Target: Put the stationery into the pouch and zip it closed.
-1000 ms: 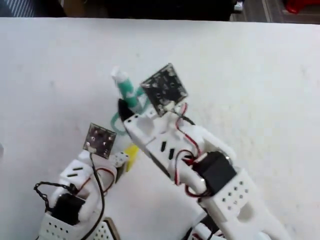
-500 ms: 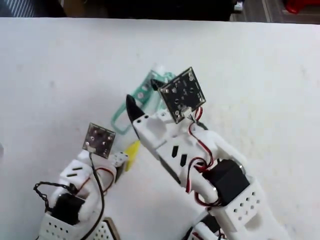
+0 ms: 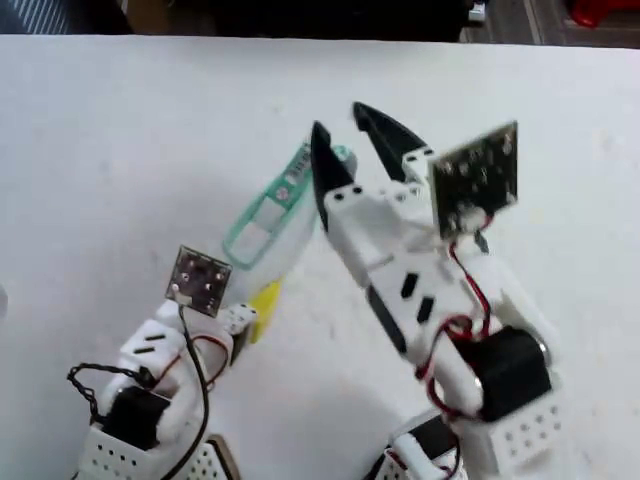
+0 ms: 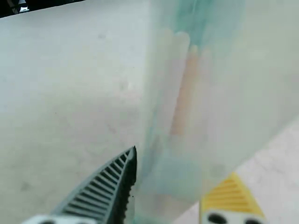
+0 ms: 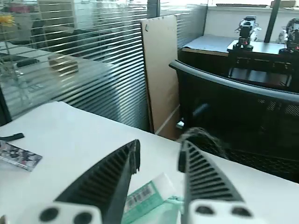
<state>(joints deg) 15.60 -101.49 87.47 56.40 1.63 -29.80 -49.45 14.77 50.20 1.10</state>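
Observation:
The pouch [image 3: 275, 215] is translucent with teal trim and lies on the white table [image 3: 120, 150] between the two arms. My left gripper [image 3: 258, 300] is shut on its near end, with a grey and a yellow finger pinching the pouch [image 4: 210, 93]. Left gripper [image 4: 180, 168]. Inside it, a blurred orange pen shape [image 4: 184, 93] and other pale sticks show through. My right gripper [image 3: 340, 120] is open with nothing between its black fingers, raised over the pouch's far end. In the right wrist view the right gripper [image 5: 160, 144] stands above the labelled end of the pouch [image 5: 149, 198].
The table's far edge [image 3: 320, 38] runs along the back, and a black chair [image 5: 243, 116] stands beyond it. A small printed card [image 5: 18, 156] lies on the table farther off. Open white table stretches to the left and right of the arms.
The right gripper has let go, opened and swung up and to the right, away from the pouch. The pouch's far end has turned to the right and now lies uncovered.

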